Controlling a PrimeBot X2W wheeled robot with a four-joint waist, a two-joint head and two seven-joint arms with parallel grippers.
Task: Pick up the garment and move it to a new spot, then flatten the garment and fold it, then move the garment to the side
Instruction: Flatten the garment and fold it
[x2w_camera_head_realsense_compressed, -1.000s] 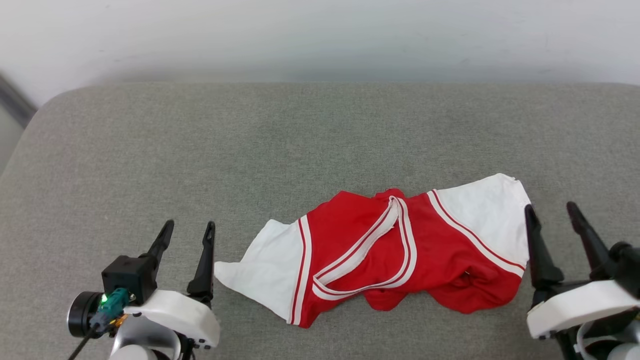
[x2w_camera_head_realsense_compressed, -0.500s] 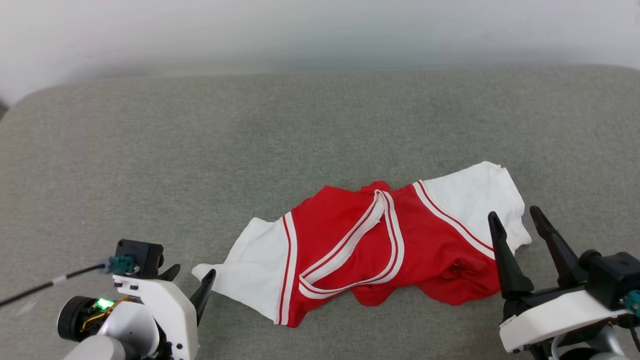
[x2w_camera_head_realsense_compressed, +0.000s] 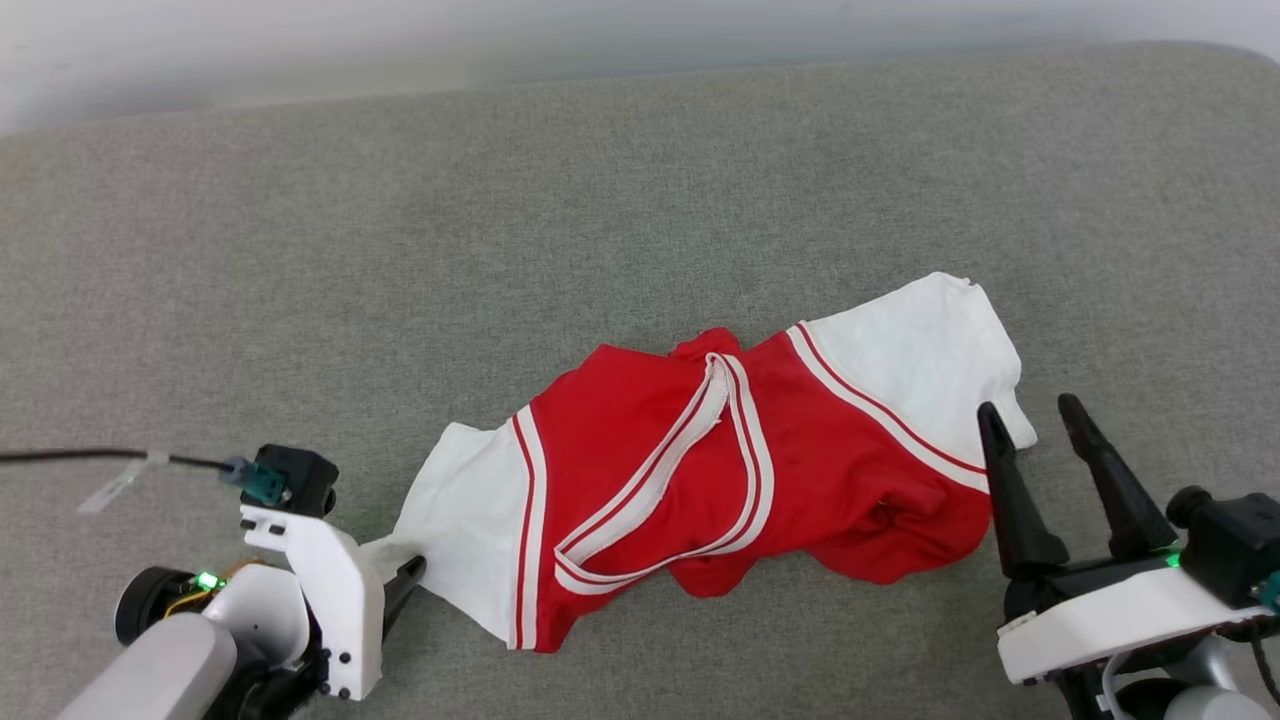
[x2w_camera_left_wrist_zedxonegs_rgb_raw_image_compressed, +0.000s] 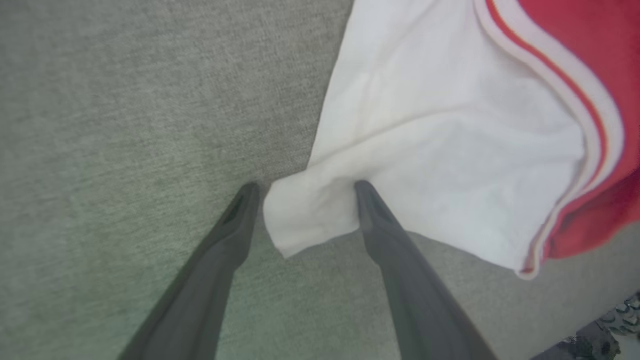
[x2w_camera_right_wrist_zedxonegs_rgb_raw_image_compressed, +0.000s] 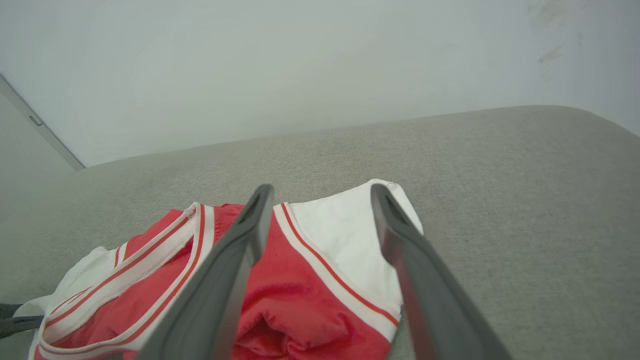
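No text or number is readable on the garment (x2w_camera_head_realsense_compressed: 620, 430).

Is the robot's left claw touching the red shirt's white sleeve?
Touching. In the left wrist view, one finger of the open left gripper presses a dent into the red jersey shirt's white sleeve.

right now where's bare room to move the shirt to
Widest bare cushion is the band between the shirt and the wall, running full width. Crowded at the near edge: left gripper straddles one white sleeve corner, right gripper stands at the other sleeve.
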